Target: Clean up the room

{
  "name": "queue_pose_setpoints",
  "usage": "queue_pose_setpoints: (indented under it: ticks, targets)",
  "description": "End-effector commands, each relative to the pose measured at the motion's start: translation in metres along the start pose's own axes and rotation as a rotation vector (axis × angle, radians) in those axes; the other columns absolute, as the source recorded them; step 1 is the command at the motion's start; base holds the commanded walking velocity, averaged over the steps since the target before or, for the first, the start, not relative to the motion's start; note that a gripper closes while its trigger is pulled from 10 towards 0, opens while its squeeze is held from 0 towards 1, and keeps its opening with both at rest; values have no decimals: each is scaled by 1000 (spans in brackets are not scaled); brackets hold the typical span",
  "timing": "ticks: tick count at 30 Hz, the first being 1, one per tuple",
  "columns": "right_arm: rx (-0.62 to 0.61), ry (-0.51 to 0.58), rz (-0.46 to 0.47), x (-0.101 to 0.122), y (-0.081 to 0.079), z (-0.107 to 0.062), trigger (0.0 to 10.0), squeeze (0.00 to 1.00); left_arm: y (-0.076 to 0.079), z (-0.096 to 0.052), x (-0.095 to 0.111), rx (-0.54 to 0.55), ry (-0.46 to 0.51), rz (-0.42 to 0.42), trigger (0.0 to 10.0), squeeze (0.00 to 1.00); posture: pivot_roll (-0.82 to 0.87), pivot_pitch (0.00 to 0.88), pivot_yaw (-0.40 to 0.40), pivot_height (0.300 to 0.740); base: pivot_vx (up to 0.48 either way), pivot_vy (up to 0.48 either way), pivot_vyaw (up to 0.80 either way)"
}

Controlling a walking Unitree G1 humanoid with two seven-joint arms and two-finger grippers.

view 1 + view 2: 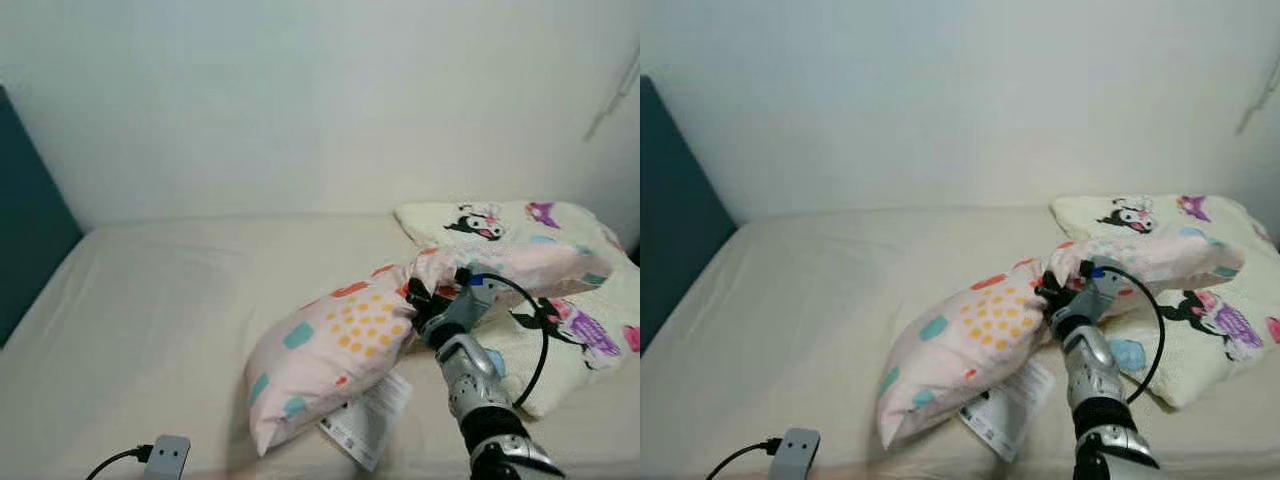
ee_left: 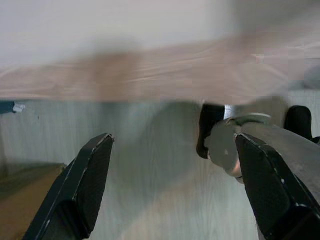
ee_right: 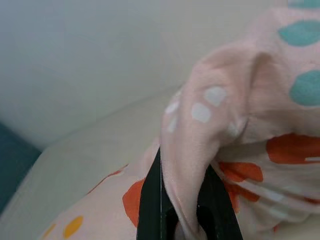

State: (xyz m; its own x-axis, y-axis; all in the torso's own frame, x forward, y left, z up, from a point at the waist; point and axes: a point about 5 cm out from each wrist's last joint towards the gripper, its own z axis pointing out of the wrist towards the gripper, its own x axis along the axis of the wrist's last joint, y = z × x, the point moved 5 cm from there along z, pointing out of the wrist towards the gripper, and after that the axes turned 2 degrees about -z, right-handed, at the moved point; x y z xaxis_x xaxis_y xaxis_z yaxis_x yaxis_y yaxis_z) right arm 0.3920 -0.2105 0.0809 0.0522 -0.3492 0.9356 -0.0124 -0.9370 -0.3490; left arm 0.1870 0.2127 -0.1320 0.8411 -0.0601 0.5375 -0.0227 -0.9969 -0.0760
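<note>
The right arm (image 1: 478, 392) is silver metal built in rounded, jointed segments, darker near the bottom. A black cable (image 1: 537, 330) loops out from its wrist in a wide arc. A small blue mark (image 1: 478, 281) sits by the wrist. Both grippers carry long, black, wedge-shaped fingers (image 2: 87, 182), matte and smooth.

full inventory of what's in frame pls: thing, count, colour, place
pink pillow: 1, pale pink with orange, teal and yellow spots, mid-bed, pinched at its middle and lifted
cartoon pillow: 1, cream with black-and-purple characters, bed's right side by the wall
tag: 1, white with print, under the pink pillow
bed: 1, cream sheet
left wrist camera mount: 1, grey with black cable, bed's near left edge
headboard: 1, teal, left
right gripper: shut on the pink pillow
left gripper: open, idle
</note>
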Motion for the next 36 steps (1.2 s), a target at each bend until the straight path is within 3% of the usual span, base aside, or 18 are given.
queue_pose_setpoints:
  ticks: [1, 3, 5, 9, 10, 11, 13, 15, 17, 18, 19, 20, 23, 24, 26, 27, 30, 36]
  targets:
    - [-36, 150, -75, 45, 3, 10, 10000, 0, -1, 0, -2, 4, -10, 0, 10000, 0, 101, 0, -38, 722, 0, 0, 725]
    - [-55, 177, -94, 56, 8, 11, 10000, 0, -2, 0, -2, 5, -11, 0, 10000, 0, 103, 0, -37, 722, 0, 0, 722]
    - [-102, 265, -185, 93, 19, 13, 10000, 0, -4, -1, -3, 11, -14, -2, 10000, 0, 104, 0, -35, 722, 0, 0, 719]
    - [-140, 387, -273, 143, 25, 13, 10000, 0, -4, -1, -3, 13, -15, -1, 10000, 0, 106, 0, -33, 722, 0, 0, 719]
    - [-140, 387, -273, 143, 25, 13, 10000, 0, -4, -1, -3, 13, -15, -1, 10000, 0, 106, 0, -33, 722, 0, 0, 719]
    - [-129, 477, -322, 178, 18, 14, 10000, 0, -4, -1, -4, 12, -17, 0, 10000, 0, 106, 0, -32, 722, 0, 0, 719]
    - [-101, 523, -329, 193, 9, 14, 10000, 0, -3, -1, -4, 12, -18, 1, 10000, 0, 106, 0, -33, 722, 0, 0, 719]
    - [23, 571, -333, 210, -20, 18, 10000, 0, -3, -1, -4, 9, -18, 4, 10000, 0, 104, 0, -32, 722, 0, 0, 719]
    - [206, 534, -330, 199, -59, 25, 10000, 0, -2, 0, -3, 8, -16, -2, 10000, 0, 110, 0, -39, 722, 0, 0, 719]
    - [206, 534, -330, 199, -59, 25, 10000, 0, -2, 0, -3, 8, -16, -2, 10000, 0, 110, 0, -39, 722, 0, 0, 719]
    - [368, 434, -311, 165, -90, 29, 10000, 0, -1, 0, -1, 7, -12, -11, 10000, 0, 114, 0, -44, 722, 0, 0, 719]
    - [368, 434, -311, 165, -90, 29, 10000, 0, -1, 0, -1, 7, -12, -11, 10000, 0, 114, 0, -44, 722, 0, 0, 719]
    - [501, 264, -301, 103, -114, 28, 10000, 0, 1, 1, 1, 6, -7, -22, 10000, 0, 115, 0, -45, 722, 0, 0, 719]
    - [501, 264, -301, 103, -114, 28, 10000, 0, 1, 1, 1, 6, -7, -22, 10000, 0, 115, 0, -45, 722, 0, 0, 719]
    - [540, 181, -277, 70, -121, 24, 10000, 0, 2, 1, 1, 3, -7, -25, 10000, 0, 116, 0, -47, 722, 0, 0, 719]
    - [540, 181, -277, 70, -121, 24, 10000, 0, 2, 1, 1, 3, -7, -25, 10000, 0, 116, 0, -47, 722, 0, 0, 719]
    - [543, 104, -233, 38, -121, 18, 10000, 0, 3, 1, -1, -1, -13, -23, 10000, 0, 115, 0, -45, 722, 0, 0, 719]
    - [504, 78, -196, 25, -113, 14, 10000, 0, 3, 0, -4, -2, -22, -18, 10000, 0, 113, 0, -42, 722, 0, 0, 719]
